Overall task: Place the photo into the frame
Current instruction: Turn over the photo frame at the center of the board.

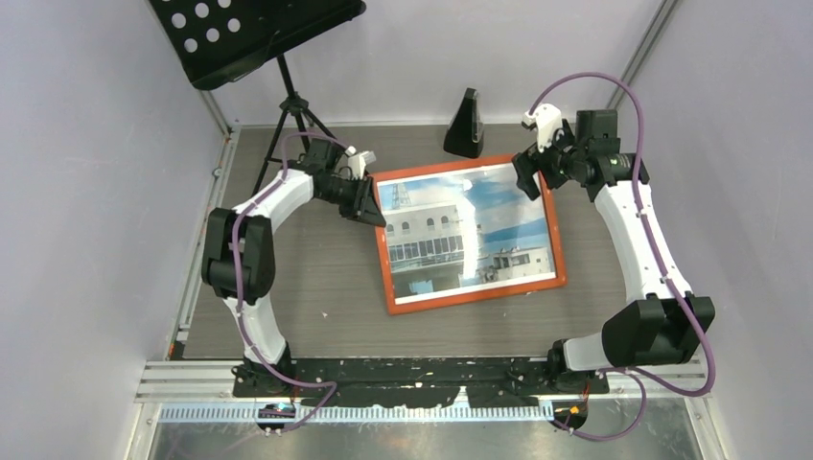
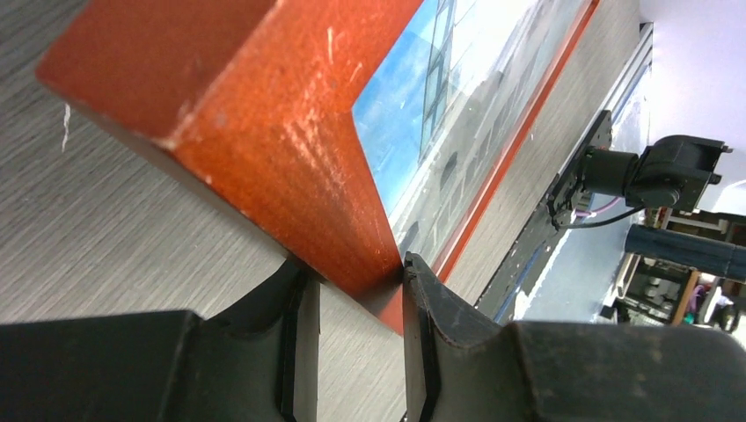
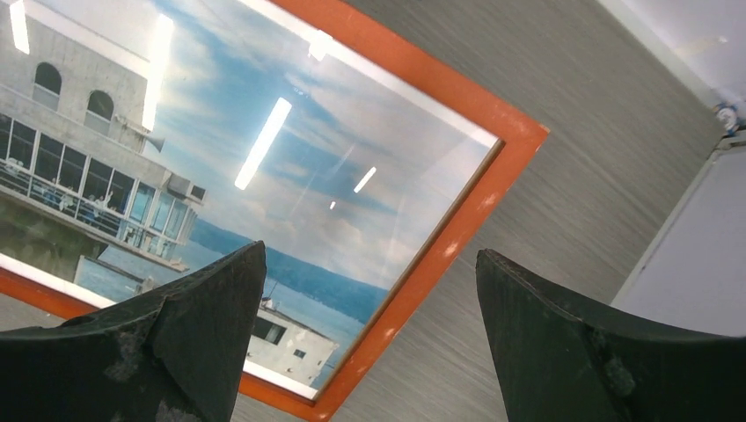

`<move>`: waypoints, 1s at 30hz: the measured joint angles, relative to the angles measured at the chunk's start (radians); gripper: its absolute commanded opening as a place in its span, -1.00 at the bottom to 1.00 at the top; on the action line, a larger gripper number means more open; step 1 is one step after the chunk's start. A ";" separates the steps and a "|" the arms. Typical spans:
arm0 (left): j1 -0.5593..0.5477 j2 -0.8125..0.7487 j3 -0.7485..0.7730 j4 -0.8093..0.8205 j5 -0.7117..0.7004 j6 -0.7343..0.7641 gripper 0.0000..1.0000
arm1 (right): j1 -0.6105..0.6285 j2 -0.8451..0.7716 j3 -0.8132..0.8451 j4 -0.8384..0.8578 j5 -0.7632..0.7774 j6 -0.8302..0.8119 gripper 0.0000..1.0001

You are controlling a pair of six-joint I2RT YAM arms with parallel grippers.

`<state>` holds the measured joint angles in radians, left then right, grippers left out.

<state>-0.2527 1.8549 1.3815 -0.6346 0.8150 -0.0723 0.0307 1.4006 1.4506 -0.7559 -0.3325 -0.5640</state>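
Observation:
The orange frame [image 1: 387, 261] is lifted off the grey table at its left side, and the photo [image 1: 460, 235] of a white building, sky and water sits inside it behind glass. My left gripper [image 1: 372, 206] is at the frame's left side. In the left wrist view its fingertips [image 2: 352, 272] close on the frame's edge [image 2: 264, 114], with the photo [image 2: 440, 97] beyond. My right gripper [image 1: 532, 172] hovers open over the far right corner. In the right wrist view its gripper [image 3: 369, 264] is wide apart above the frame [image 3: 457, 220] and photo [image 3: 264, 149], touching nothing.
A black music stand [image 1: 249, 34] on a tripod stands at the back left. A black wedge-shaped object [image 1: 466, 125] stands just behind the frame. Grey walls close in on both sides, and a metal rail [image 1: 403, 393] runs along the near edge.

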 measured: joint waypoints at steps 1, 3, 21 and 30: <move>0.000 0.008 0.004 -0.007 -0.001 -0.004 -1.00 | 0.000 -0.003 -0.012 0.000 -0.004 0.002 0.91; 0.000 0.026 0.011 -0.017 -0.002 -0.014 -1.00 | -0.001 -0.007 -0.037 0.000 -0.010 0.007 0.91; -0.003 0.111 0.023 -0.085 -0.053 -0.109 -0.96 | -0.090 -0.098 -0.373 0.124 0.035 0.123 0.98; -0.016 0.110 -0.027 -0.071 -0.135 -0.153 -0.96 | -0.241 -0.004 -0.431 0.187 -0.014 0.148 0.71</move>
<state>-0.2684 1.9652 1.3548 -0.7055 0.6800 -0.2249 -0.2100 1.3968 1.0191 -0.5686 -0.3470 -0.4164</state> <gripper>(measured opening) 0.305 0.887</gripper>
